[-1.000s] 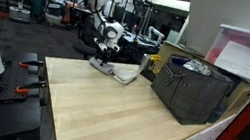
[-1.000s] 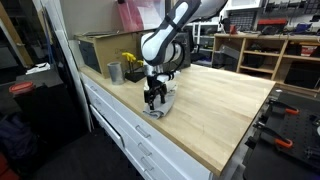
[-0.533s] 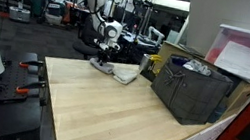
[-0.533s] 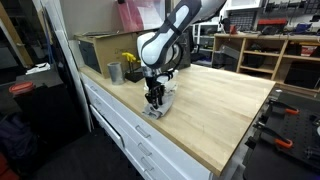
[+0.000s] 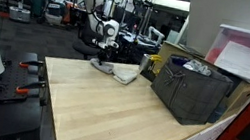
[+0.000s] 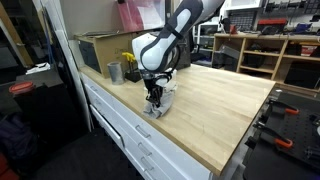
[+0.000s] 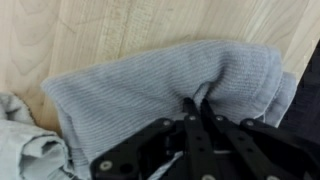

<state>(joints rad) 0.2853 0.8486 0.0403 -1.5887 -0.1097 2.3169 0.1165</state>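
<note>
**Gripper pinching grey cloth at table edge**

Gripper [image 7: 197, 103]: fingers drawn together, clamped on a raised fold of the cloth [image 7: 150, 85]. In the wrist view the fabric puckers into a short ridge right at the fingertips. No gap shows between the pads.

Cloth: grey, ribbed knit, lying rumpled on the table [image 7: 100, 30]. Its far edge is rounded, with bare wood beyond it. A paler fabric [image 7: 20, 140] lies touching the cloth in the lower left corner of the wrist view; it cannot be told whether this is a separate piece.

In both exterior views the gripper [image 5: 104, 61] [image 6: 154, 99] points straight down, its tips in the cloth [image 5: 121, 74] [image 6: 162, 106]. The cloth sits near one end of the table [image 5: 108, 113] [image 6: 225, 110], close to the edge above the drawers [image 6: 130, 135]. The arm [image 6: 170, 40] bends over it from behind.

Surroundings: a dark crate [image 5: 191, 91] stands on the same table, well apart from the cloth. A metal cup [image 6: 114, 72] stands near the cloth, between it and the crate end, not touching it. The wood around the cloth is light and plain.
</note>
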